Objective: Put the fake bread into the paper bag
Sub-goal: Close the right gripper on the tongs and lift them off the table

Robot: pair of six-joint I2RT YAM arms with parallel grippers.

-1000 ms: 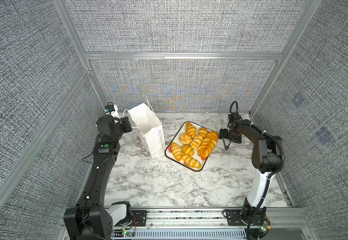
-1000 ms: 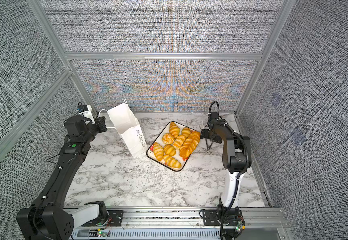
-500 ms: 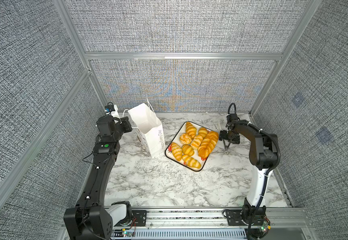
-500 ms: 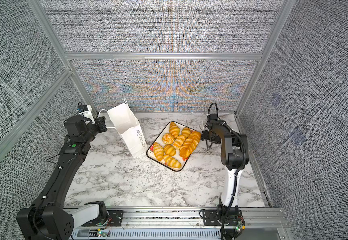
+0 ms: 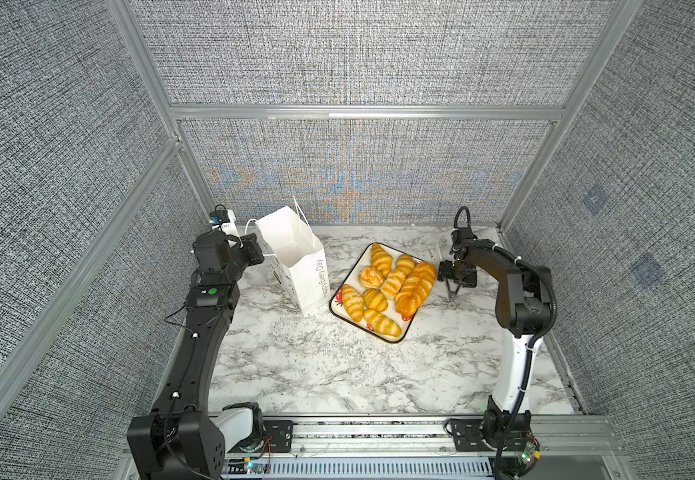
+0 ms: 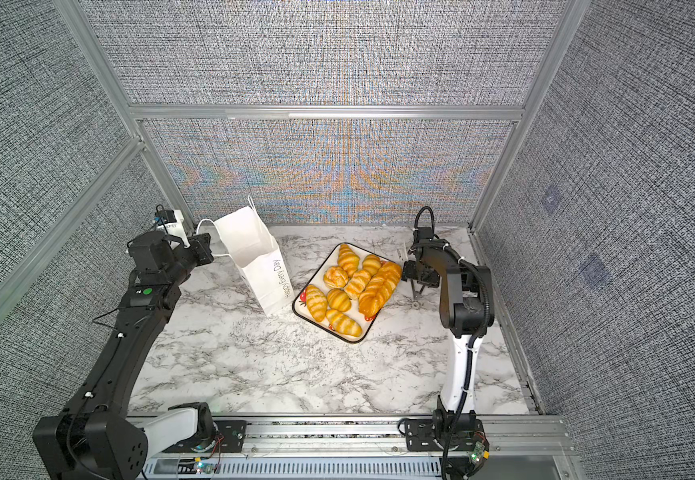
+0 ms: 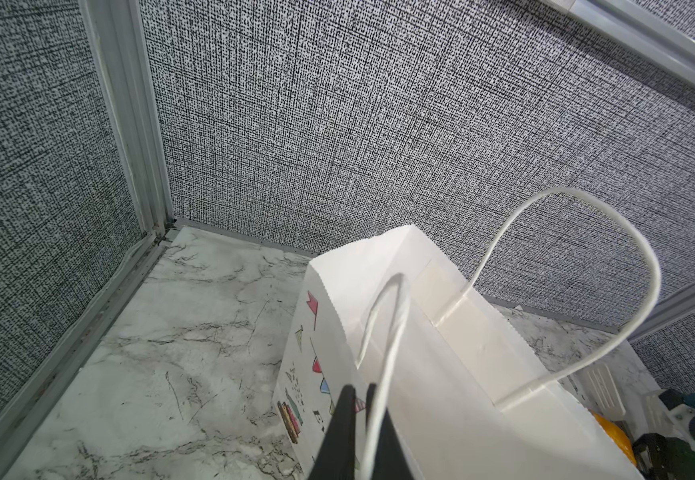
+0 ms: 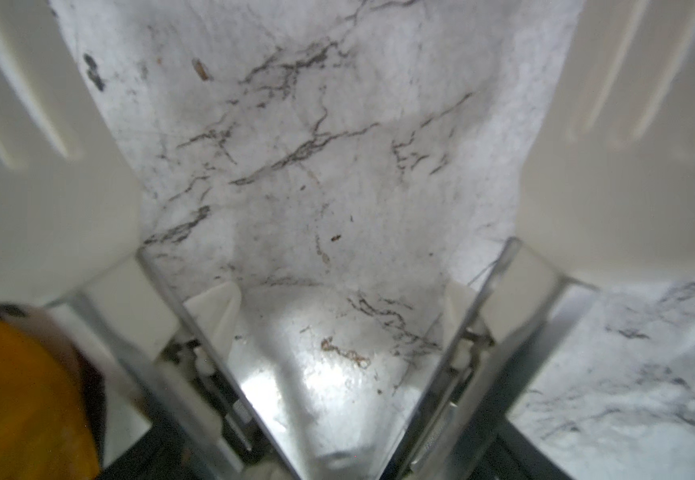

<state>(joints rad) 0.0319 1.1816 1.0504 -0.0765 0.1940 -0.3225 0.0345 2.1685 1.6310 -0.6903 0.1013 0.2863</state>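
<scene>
Several glossy golden pieces of fake bread (image 5: 391,286) (image 6: 354,286) lie on a strawberry-print tray (image 5: 391,340) in both top views. Left of it the white paper bag (image 5: 296,253) (image 6: 254,249) (image 7: 441,374) stands upright with its mouth open. My left gripper (image 5: 263,255) (image 6: 212,251) (image 7: 356,399) is shut on the bag's white handle. My right gripper (image 5: 456,286) (image 6: 418,286) (image 8: 337,436) hovers low just right of the tray, shut on V-shaped metal tongs whose white ribbed ends (image 8: 46,166) stand apart over bare marble. One bread (image 8: 13,395) shows beside them.
The marble tabletop (image 5: 316,365) is boxed in by grey fabric walls and aluminium posts on three sides. The bag stands close to the back left corner. A metal rail (image 5: 379,428) with both arm bases runs along the front edge.
The right arm's elbow has swung a little to the left, while its gripper stays beside the tray. The left arm and the bag have not moved.
</scene>
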